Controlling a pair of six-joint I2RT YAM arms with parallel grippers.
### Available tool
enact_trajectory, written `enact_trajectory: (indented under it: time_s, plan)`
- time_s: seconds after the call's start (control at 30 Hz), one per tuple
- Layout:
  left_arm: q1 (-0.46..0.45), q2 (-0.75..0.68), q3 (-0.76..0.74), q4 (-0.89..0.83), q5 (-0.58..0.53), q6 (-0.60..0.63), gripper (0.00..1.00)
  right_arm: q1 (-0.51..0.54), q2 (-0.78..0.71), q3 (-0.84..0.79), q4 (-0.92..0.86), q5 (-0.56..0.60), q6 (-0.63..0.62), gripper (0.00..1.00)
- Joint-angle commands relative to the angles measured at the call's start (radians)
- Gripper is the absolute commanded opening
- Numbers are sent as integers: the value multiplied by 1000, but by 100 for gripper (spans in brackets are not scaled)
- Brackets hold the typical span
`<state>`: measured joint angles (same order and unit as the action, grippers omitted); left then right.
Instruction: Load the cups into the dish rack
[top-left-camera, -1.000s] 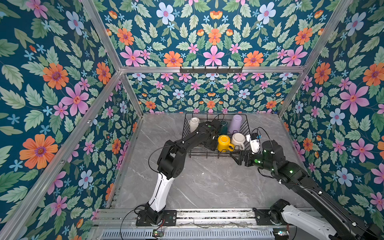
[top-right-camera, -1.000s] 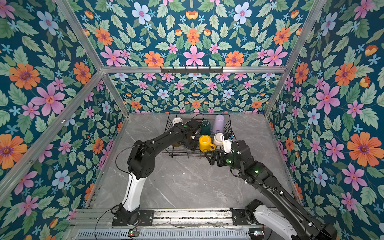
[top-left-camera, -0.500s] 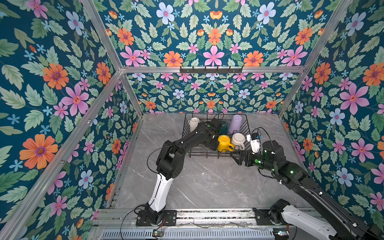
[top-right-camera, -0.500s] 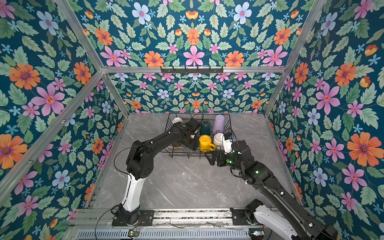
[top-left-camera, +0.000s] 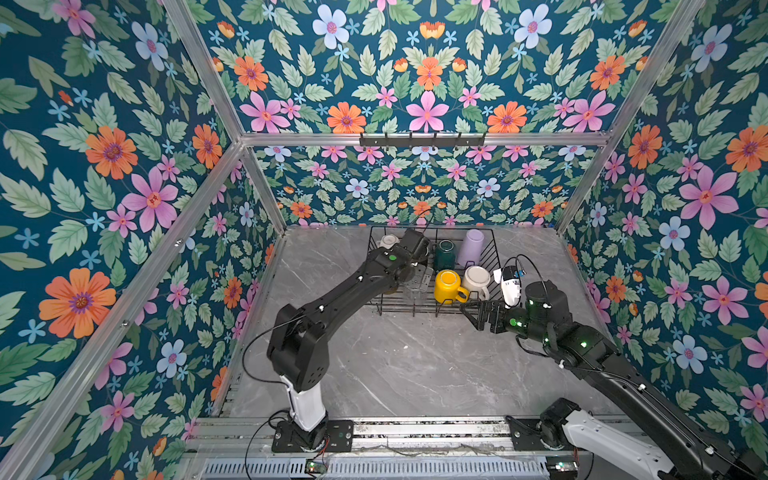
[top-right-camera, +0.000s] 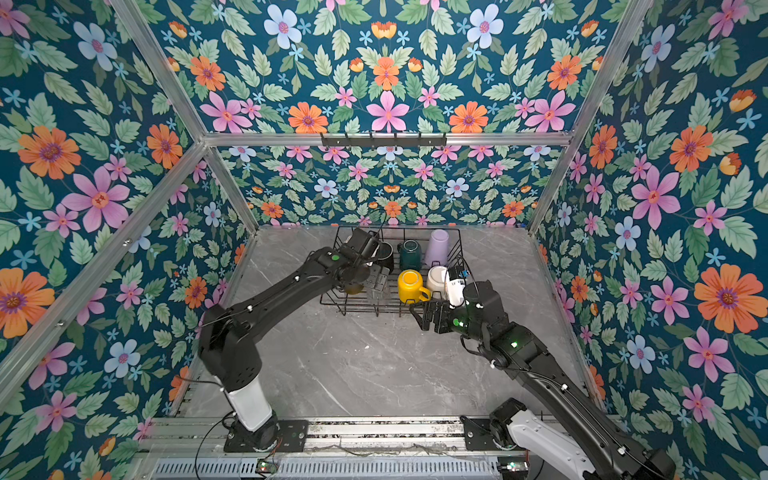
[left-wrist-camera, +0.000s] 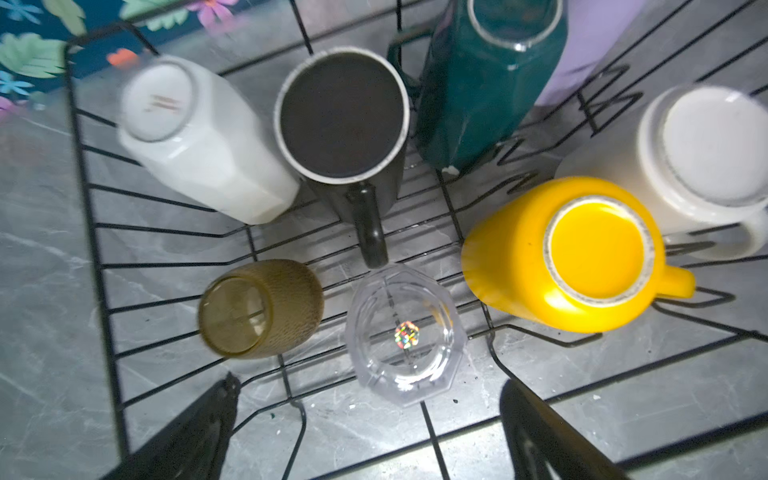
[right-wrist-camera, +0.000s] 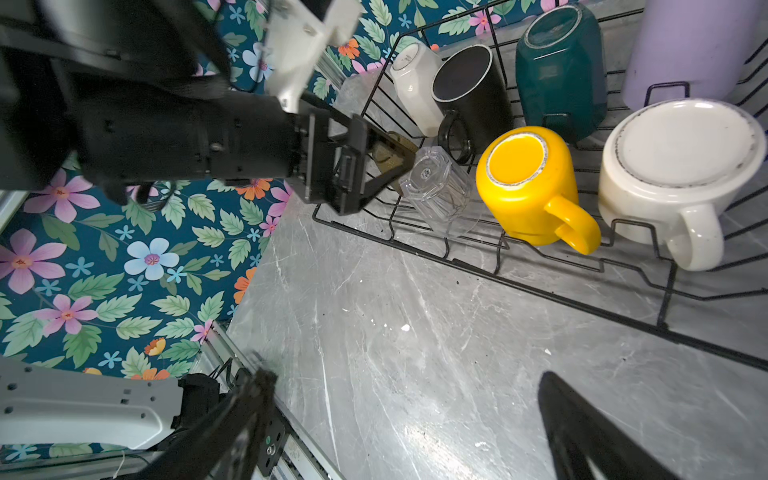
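Cups (left-wrist-camera: 340, 116) fill the dish rack (left-wrist-camera: 95, 226); white cup (left-wrist-camera: 195, 141) bears a reddish base mark too blurred to read; left hand (left-wrist-camera: 370, 382) and right hand (right-wrist-camera: 407, 376) both spread wide, empty.

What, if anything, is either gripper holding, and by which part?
Nothing is held: the left gripper and the right gripper both stand open and empty.

The black left arm (top-left-camera: 332, 299) was extended forward from its white base link. Its black two-finger left gripper (left-wrist-camera: 370, 382) pointed down with jaws spread wide and empty. The black right arm (top-left-camera: 590, 353) angled forward and inward, and its right gripper (right-wrist-camera: 407, 376) was equally wide apart, holding nothing.
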<state>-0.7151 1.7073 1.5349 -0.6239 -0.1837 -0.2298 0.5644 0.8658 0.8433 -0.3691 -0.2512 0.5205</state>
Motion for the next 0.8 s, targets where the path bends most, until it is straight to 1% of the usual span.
enact_trajectory:
  time_s: [0.0, 0.17, 0.27, 0.4, 0.53, 0.6, 0.7, 0.77]
  plan:
    - [1, -102, -97, 194, -39, -4, 100, -1, 4, 1, 17, 3, 2, 99]
    - [0, -251, -250, 294, -52, -31, 100, 0, 21, 2, 28, 0, 4, 99]
    - [0, -384, -396, 410, -103, -33, 100, 0, 28, -1, 30, 10, -3, 99]
    - [2, -580, -591, 547, -215, 7, 100, -4, 46, 2, 20, 44, -31, 99]
    - [19, -738, -761, 634, -343, 70, 100, -13, 72, 9, -18, 117, -87, 99]
    - [52, -802, -837, 665, -387, 78, 100, -44, 81, -5, -9, 127, -96, 99]
    - [158, -879, -942, 708, -380, 60, 100, -121, 91, -53, 30, 122, -97, 99]
    - [226, -908, -1004, 758, -363, 58, 99, -178, 96, -78, 44, 142, -98, 99]
